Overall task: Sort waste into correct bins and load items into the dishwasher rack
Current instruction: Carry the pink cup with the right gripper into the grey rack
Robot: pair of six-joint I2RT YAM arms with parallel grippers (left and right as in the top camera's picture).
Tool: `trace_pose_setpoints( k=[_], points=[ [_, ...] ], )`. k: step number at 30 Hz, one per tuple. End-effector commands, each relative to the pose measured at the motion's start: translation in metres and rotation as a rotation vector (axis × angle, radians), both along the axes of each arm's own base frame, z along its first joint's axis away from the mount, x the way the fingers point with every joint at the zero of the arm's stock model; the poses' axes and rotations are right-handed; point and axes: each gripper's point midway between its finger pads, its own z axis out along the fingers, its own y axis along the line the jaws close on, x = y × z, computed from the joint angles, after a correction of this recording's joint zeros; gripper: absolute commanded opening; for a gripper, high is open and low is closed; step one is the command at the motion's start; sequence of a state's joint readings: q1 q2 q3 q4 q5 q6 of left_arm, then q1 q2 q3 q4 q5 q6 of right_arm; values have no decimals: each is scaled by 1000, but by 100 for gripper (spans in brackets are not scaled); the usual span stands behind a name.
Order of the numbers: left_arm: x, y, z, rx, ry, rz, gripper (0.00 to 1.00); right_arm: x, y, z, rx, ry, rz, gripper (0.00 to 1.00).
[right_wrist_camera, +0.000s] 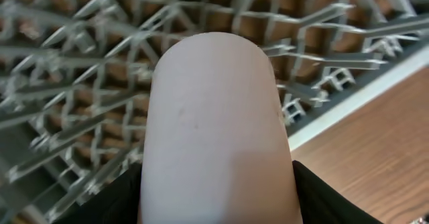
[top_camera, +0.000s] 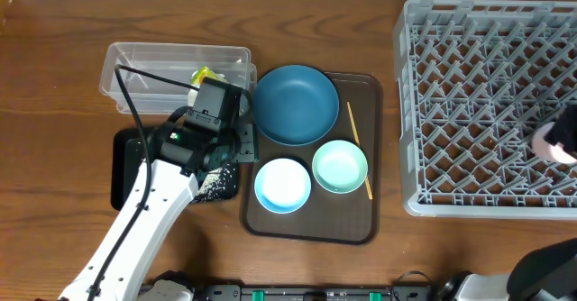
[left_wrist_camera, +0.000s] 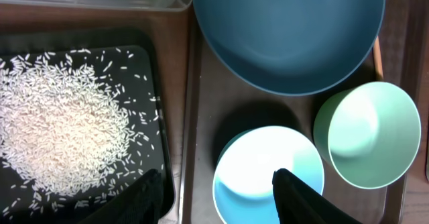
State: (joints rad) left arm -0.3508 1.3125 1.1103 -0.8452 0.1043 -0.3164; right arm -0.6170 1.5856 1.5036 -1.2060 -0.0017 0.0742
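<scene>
My right gripper (right_wrist_camera: 218, 200) is shut on the small pink cup (right_wrist_camera: 214, 117) and holds it over the right side of the grey dishwasher rack (top_camera: 491, 103); the cup also shows in the overhead view (top_camera: 546, 141). My left gripper (left_wrist_camera: 218, 197) is open and empty, one finger over the black tray (left_wrist_camera: 161, 117) with its rice grains (left_wrist_camera: 60, 130), the other over the white blue-rimmed bowl (left_wrist_camera: 265, 163). The dark blue bowl (top_camera: 296, 103), mint-green bowl (top_camera: 340, 166) and wooden stick (top_camera: 358, 148) lie on the brown tray. The snack wrapper (top_camera: 203, 74) lies in the clear tub (top_camera: 144, 62). The tissue is out of view.
The brown serving tray (top_camera: 311, 224) sits between the black tray (top_camera: 126, 170) and the rack. The left arm (top_camera: 153, 211) reaches over the black tray from the front. Bare wooden table lies at the left and front.
</scene>
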Motion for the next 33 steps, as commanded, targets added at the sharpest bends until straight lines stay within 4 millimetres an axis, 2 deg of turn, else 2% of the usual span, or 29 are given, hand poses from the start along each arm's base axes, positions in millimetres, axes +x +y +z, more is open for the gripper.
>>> trace_pose_setpoints(
  k=[1,5,9,23,26,27,28,30,31,32,33],
  points=[
    [1,1,5,10,-14,-4,56,-4,-27,8,-44,-34,-115,1],
    [1,1,5,10,-14,-4,56,-7,-49,9,-62,-71,-190,1],
    [1,1,4,10,-14,-4,56,-14,-59,-2,-42,-47,-234,1],
    [0,2,3,11,-11,-4,56,-5,-66,-50,37,39,-233,4],
    [0,2,3,11,-11,-4,56,-4,-65,-58,60,54,-231,9],
    [0,2,3,11,-11,-4,56,-3,-63,-59,69,52,-228,15],
    [0,2,3,11,-11,-4,56,-2,-62,-60,82,47,-225,29],
    [0,2,3,11,-11,-4,56,3,-56,-60,114,22,-215,65],
    [0,2,3,11,-11,-4,56,7,-52,-59,140,1,-206,80],
    [0,2,3,11,-11,-4,56,11,-48,-59,166,-18,-196,92],
    [0,2,3,11,-11,-4,56,13,-46,-58,179,-28,-185,94]
  ],
)
